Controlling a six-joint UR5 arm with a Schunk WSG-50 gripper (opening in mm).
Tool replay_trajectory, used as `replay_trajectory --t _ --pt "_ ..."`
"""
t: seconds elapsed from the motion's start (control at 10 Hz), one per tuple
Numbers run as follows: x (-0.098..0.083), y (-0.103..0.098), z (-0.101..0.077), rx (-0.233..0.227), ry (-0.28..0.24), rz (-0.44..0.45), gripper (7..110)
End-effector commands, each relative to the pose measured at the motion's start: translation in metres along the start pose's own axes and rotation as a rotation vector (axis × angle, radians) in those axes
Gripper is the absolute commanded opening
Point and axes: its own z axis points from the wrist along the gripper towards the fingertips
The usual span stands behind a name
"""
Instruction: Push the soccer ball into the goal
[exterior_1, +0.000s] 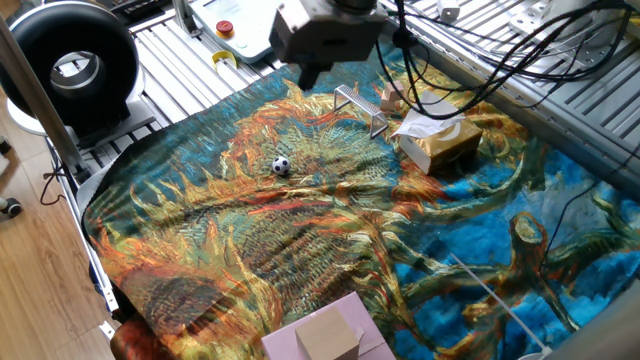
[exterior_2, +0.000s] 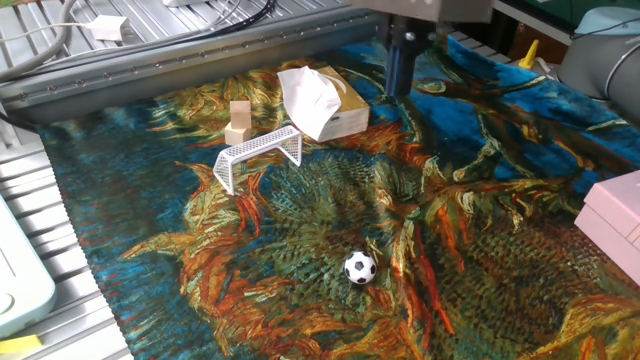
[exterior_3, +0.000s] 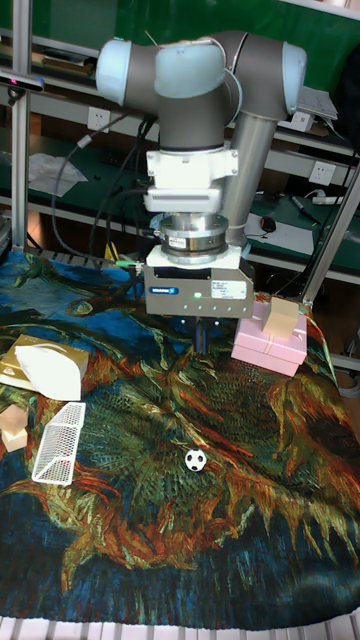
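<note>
The soccer ball (exterior_1: 281, 166) (exterior_2: 360, 267) (exterior_3: 195, 460), small and white with black patches, rests on the painted cloth. The goal (exterior_1: 360, 108) (exterior_2: 258, 155) (exterior_3: 58, 443), a small silver mesh frame, stands well apart from it with its mouth toward the ball. My gripper (exterior_2: 403, 68) (exterior_3: 201, 337) (exterior_1: 310, 75) hangs above the cloth, its dark fingers pressed together and holding nothing. In the tall fixed view it is behind the ball and well above it, touching neither ball nor goal.
A tan tissue box (exterior_2: 325, 108) (exterior_1: 440, 142) and a small wooden block (exterior_2: 239, 122) sit just behind the goal. A pink box (exterior_3: 272, 338) (exterior_2: 615, 215) stands at the cloth's edge near the gripper. Metal rails and cables border the cloth.
</note>
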Motion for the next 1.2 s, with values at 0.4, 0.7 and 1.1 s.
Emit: replay_trajectory --t 0.4,0.7,1.1 --pt "0.017 0.017 -0.015 0.009 0.11 0.127 7" --pt "0.009 0.033 -0.003 0.074 0.133 0.146 7" --pt "0.005 0.037 -0.003 0.149 0.134 0.165 7"
